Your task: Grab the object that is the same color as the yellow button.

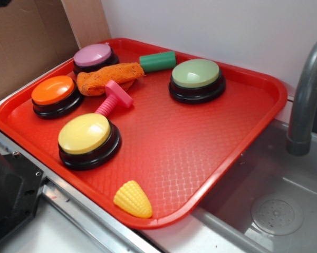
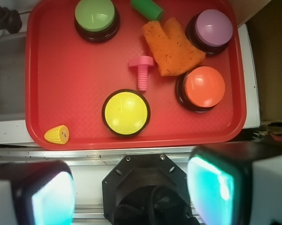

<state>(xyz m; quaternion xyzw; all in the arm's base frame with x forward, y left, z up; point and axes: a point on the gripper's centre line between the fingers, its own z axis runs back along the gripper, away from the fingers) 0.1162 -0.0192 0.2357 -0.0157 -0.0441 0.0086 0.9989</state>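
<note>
A small yellow toy corn piece (image 1: pixel 133 199) lies in the near corner of the red tray (image 1: pixel 211 137); in the wrist view it (image 2: pixel 57 135) is at the tray's lower left corner. The large yellow dome button (image 1: pixel 87 138) on a black base sits on the tray's near left; in the wrist view it (image 2: pixel 126 113) is at centre. My gripper (image 2: pixel 131 192) is open and empty, high above the robot base, outside the tray's near edge. Its two fingers (image 2: pixel 216 187) show at the bottom of the wrist view. The gripper is not seen in the exterior view.
On the tray are an orange button (image 1: pixel 55 95), a purple button (image 1: pixel 94 57), a light green button (image 1: pixel 196 79), a pink toy bolt (image 1: pixel 114 98), an orange cloth (image 1: pixel 106 78) and a green cylinder (image 1: pixel 158 61). A grey sink (image 1: pixel 277 200) with a faucet (image 1: pixel 306 100) lies to the right.
</note>
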